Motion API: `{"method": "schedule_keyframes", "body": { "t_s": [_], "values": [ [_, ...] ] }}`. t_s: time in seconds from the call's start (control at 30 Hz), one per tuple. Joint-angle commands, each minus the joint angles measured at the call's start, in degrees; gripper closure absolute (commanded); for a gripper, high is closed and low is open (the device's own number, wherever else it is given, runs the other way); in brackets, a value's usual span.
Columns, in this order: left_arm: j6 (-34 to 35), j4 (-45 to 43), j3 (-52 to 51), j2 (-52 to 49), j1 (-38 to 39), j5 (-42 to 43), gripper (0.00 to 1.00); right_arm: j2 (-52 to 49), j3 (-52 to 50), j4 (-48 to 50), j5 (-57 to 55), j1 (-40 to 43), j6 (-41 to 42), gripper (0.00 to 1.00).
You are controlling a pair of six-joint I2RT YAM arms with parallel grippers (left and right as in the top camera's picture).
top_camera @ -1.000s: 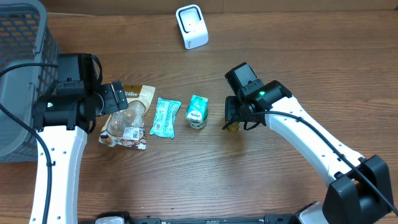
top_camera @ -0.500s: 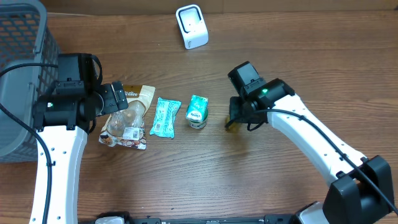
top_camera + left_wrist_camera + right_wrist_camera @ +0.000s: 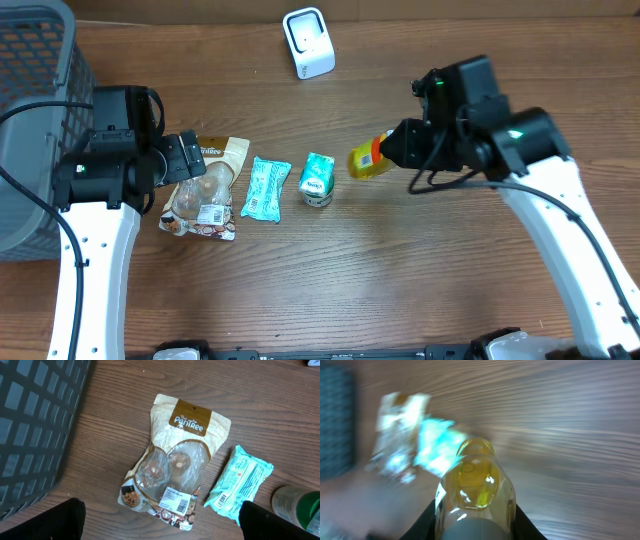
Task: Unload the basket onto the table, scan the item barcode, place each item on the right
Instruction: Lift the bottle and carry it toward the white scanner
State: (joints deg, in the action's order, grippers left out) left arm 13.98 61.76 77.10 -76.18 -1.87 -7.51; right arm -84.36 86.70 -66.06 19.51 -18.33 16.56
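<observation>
My right gripper (image 3: 398,150) is shut on a small yellow bottle (image 3: 366,160) and holds it on its side above the table, right of the green can (image 3: 317,180). In the right wrist view the bottle (image 3: 475,482) sits between my dark fingers (image 3: 431,517), grey cap toward the camera, with a white label edge (image 3: 440,494) on its left side. The white scanner (image 3: 308,42) stands at the table's back edge. My left gripper (image 3: 190,160) hangs open over a brown snack pouch (image 3: 175,460), nothing between its fingers (image 3: 62,522).
A teal packet (image 3: 265,188) lies between the pouch (image 3: 205,190) and the can. In the left wrist view the teal packet (image 3: 239,485) and the can (image 3: 297,506) lie to the right. A grey basket (image 3: 30,120) fills the left edge.
My right gripper closed on the yellow bottle and lifted it off the table, tipping the bottle sideways. The left arm has not moved.
</observation>
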Motion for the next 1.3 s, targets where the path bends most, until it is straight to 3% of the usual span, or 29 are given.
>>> {"method": "schedule_keyframes", "body": {
  "t_s": [0.0,0.1,0.43,1.27],
  "values": [
    [0.61,-0.07,0.79,-0.31,0.5,0.07,0.0,1.49,1.81,-0.2,24.02,2.16,-9.86,0.86],
    [0.61,-0.07,0.79,-0.31,0.5,0.07,0.01,1.31,1.77,-0.59,34.27,3.34,-12.57,0.85],
    [0.61,-0.07,0.79,-0.31,0.5,0.07,0.01,1.31,1.77,-0.74,50.58,3.3,-12.55,0.86],
    [0.61,-0.07,0.79,-0.31,0.5,0.07,0.0,1.31,1.77,-5.03,51.12,3.3,-12.33,0.87]
  ]
}}
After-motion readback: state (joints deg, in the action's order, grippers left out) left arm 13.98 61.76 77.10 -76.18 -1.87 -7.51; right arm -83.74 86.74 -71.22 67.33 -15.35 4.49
